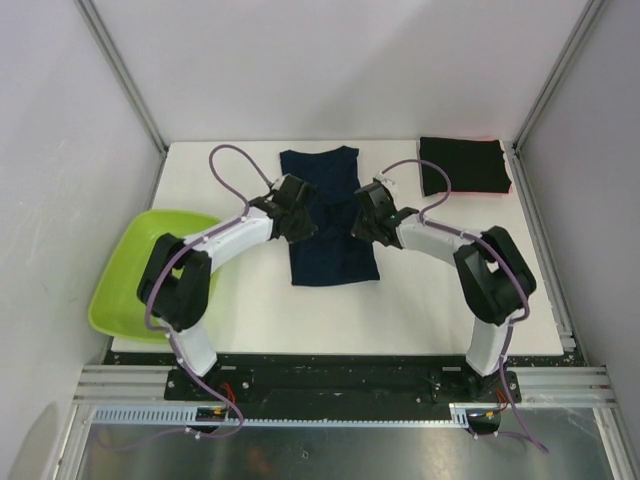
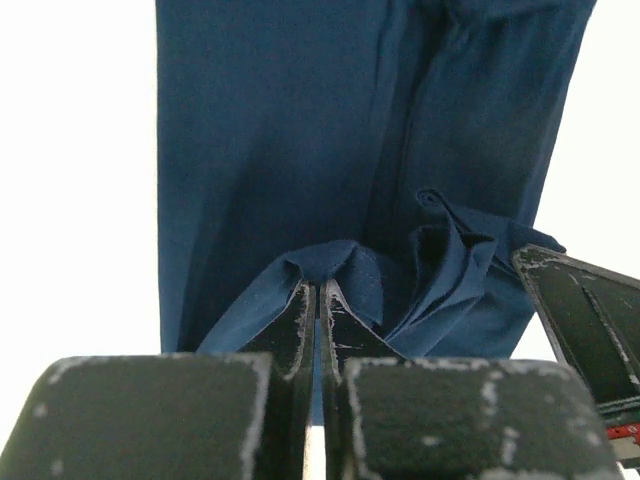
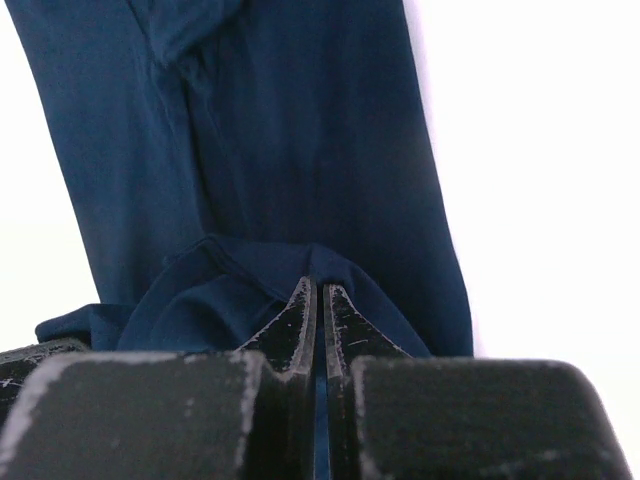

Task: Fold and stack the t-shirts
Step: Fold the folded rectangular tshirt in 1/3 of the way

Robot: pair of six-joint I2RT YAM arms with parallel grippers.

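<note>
The dark navy t-shirt (image 1: pixel 330 215) lies folded into a long strip in the middle of the table. My left gripper (image 1: pixel 300 222) is shut on a pinch of its left edge, seen in the left wrist view (image 2: pixel 318 285) with navy cloth (image 2: pixel 270 150) bunched over the fingertips. My right gripper (image 1: pixel 365 222) is shut on its right edge, seen in the right wrist view (image 3: pixel 318 282) with navy cloth (image 3: pixel 300 130) beyond. The black t-shirt (image 1: pixel 462 165) lies folded at the back right, a red-pink edge (image 1: pixel 510 180) showing beneath it.
A lime-green plastic tub (image 1: pixel 140 270) sits at the left edge of the white table (image 1: pixel 250 300). Frame posts and grey walls stand close on both sides. The right gripper's finger (image 2: pixel 590 320) shows in the left wrist view.
</note>
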